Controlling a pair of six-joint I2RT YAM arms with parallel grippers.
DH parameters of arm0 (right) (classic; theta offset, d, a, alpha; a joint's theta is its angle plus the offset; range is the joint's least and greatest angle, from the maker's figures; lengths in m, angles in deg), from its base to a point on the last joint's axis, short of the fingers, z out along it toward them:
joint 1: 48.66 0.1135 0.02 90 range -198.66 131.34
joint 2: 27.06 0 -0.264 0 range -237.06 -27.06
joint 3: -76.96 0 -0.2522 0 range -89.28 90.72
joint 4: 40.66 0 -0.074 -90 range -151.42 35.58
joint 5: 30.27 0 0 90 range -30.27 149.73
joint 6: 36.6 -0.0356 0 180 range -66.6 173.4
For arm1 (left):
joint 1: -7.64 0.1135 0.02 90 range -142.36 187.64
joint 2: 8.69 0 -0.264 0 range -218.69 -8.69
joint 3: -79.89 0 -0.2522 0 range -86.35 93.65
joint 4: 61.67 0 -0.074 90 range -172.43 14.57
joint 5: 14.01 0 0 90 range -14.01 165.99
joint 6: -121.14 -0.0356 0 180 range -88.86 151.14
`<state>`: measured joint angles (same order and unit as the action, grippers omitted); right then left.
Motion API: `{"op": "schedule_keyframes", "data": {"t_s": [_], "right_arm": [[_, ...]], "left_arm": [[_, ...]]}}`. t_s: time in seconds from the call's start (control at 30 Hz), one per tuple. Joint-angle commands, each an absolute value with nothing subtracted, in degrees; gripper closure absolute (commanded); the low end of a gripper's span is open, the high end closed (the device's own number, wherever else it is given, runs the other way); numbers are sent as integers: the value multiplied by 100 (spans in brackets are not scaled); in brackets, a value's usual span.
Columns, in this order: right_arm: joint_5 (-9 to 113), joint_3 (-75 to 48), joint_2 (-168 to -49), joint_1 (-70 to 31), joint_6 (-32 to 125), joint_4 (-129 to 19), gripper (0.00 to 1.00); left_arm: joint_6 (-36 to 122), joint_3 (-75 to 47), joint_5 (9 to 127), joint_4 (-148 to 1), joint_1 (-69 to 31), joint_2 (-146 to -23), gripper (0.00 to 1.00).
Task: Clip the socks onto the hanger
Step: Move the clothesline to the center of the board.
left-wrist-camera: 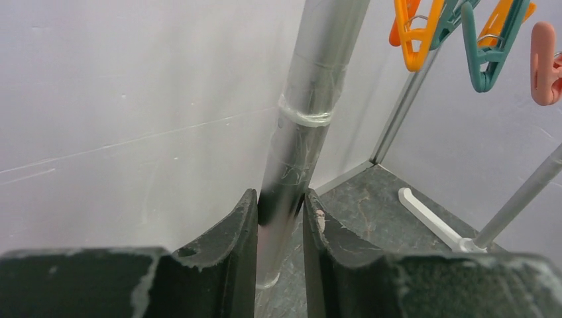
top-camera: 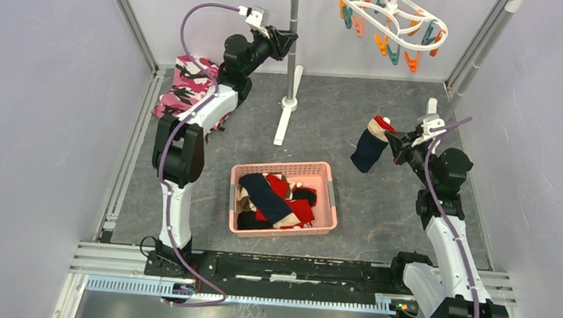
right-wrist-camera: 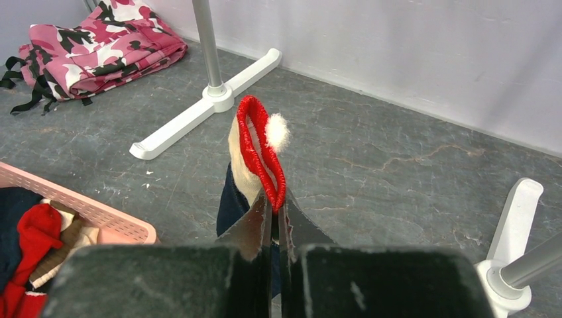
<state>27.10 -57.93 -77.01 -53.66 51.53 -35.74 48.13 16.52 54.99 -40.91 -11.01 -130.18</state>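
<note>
The white oval hanger [top-camera: 393,13] with orange and teal clips hangs at the top right; its clips [left-wrist-camera: 487,59] show in the left wrist view. My left gripper [top-camera: 287,41] [left-wrist-camera: 280,205] is raised at the back and shut on the grey rack pole [left-wrist-camera: 311,99], both fingers pressing its sides. My right gripper [top-camera: 393,141] [right-wrist-camera: 276,205] is shut on the red cuff of a navy, beige and red sock [top-camera: 370,146] [right-wrist-camera: 255,146] that hangs from it above the floor. Several more socks [top-camera: 272,199] lie in the pink basket [top-camera: 285,167].
A pink camouflage folded cloth [top-camera: 186,85] [right-wrist-camera: 106,46] lies at the back left. The rack's white foot [top-camera: 285,122] [right-wrist-camera: 205,112] rests on the grey floor behind the basket. A second rack pole and foot [right-wrist-camera: 510,265] stand at the right, near the wall.
</note>
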Motion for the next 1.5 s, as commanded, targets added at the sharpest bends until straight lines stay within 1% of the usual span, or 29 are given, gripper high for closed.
{"op": "schedule_keyframes", "data": {"t_s": [0.0,0.07,0.2,0.4,0.7,0.83,0.9,1.07,1.13,1.2,1.27,1.37,1.47], "right_arm": [[2601,-5631,-7578,-5359,5132,-3445,100],[2605,-5640,-7573,-5363,5129,-3444,100],[2579,-5641,-7553,-5355,5125,-3444,100],[2531,-5641,-7541,-5360,5069,-3394,100],[2395,-5641,-7536,-5342,5032,-3352,100],[2372,-5625,-7576,-5312,5023,-3324,100],[2344,-5614,-7602,-5298,5025,-3322,100],[2308,-5606,-7647,-5257,5029,-3325,100],[2299,-5582,-7676,-5244,5030,-3326,100],[2290,-5545,-7691,-5220,5052,-3362,100],[2293,-5517,-7716,-5196,5081,-3364,100],[2299,-5462,-7825,-5142,5055,-3343,100],[2264,-5409,-7935,-5099,4962,-3273,100]], "left_arm": [[4424,1647,5697,-3705,-1178,-12820,83],[4271,1366,5745,-3637,-1164,-12631,89],[4125,627,5912,-3280,-1097,-12087,92],[4400,-451,6178,-2858,-784,-11312,93],[5001,-1511,6930,-2869,-35,-10504,93],[4960,-1888,7243,-3080,75,-10189,90],[4962,-1999,7422,-3178,94,-10055,80],[5291,-2071,7802,-3593,127,-9642,41],[5505,-2032,7917,-3915,129,-9387,30],[5726,-2028,7888,-4276,131,-9150,21],[5989,-2120,7781,-4494,131,-8904,15],[6471,-2364,7368,-4544,126,-8583,10],[7043,-2498,6644,-4351,123,-8447,8]]}}
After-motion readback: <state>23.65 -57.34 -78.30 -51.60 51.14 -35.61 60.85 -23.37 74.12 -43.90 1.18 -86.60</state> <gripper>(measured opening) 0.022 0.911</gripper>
